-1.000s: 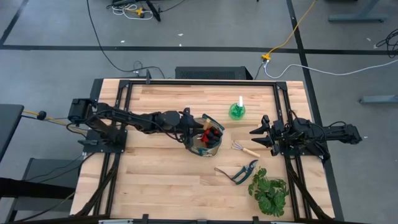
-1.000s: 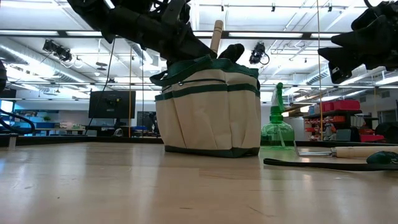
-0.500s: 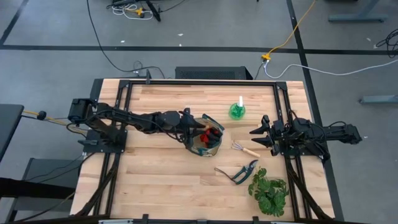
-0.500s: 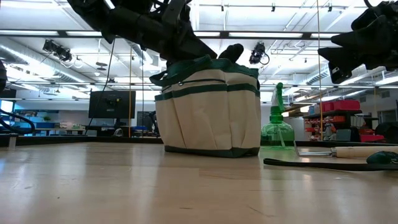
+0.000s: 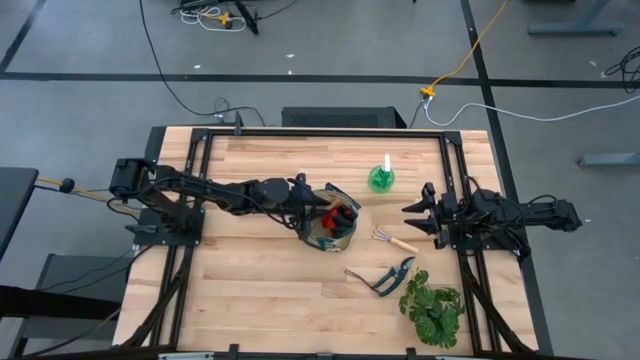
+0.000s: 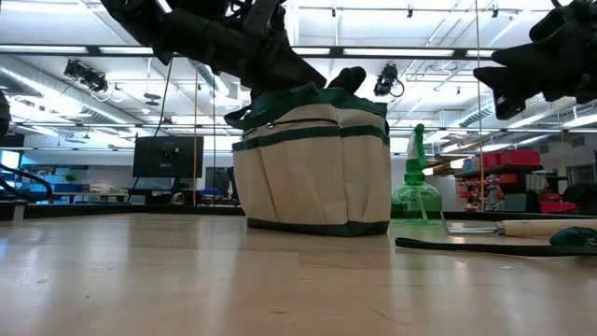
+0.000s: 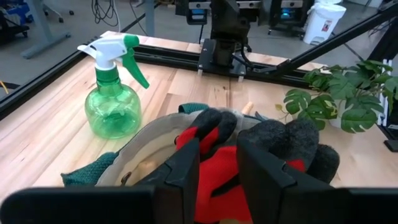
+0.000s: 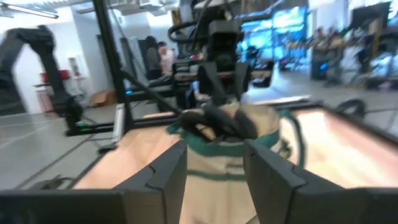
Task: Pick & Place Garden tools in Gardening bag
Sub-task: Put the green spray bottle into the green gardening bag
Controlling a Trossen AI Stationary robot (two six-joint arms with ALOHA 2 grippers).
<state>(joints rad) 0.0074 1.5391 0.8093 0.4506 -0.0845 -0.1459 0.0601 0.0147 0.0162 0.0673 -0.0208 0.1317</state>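
My left gripper [image 5: 318, 207] hovers over the mouth of the gardening bag [image 5: 334, 226], which sits near the middle of the table [image 5: 260, 290]. Its jaws stand apart with nothing between them, and the red gloves [image 7: 217, 171] lie just beneath, bunched in the bag's opening. The bag is a small round tote in beige cloth, trimmed in dark green, with side pockets and a slack loop handle; from table height it stands upright on its base.

My right gripper [image 5: 418, 221] is on the move at the right side, fingers spread and empty, raised clear of the table and facing the bag.

Three tools are left out. The green spray bottle [image 5: 381, 177] stands just beyond the bag and a little to its right. A wooden-handled hand rake [image 5: 396, 240] lies between the bag and my right gripper. The dark-handled pruning shears [image 5: 385, 277] lie nearer, just beside the leafy plant [image 5: 433, 307], which stays out.

As I judge it, the step in hand is moving the right arm toward the next tool, while the left arm stays at the bag. When the left arm leaves, I would lift it straight up, so the fingers do not snag a glove or the soft rim and tip the tote over. For now I would send the right gripper to the rake, closing across the wooden handle rather than the tines, since that tool lies closest to it.
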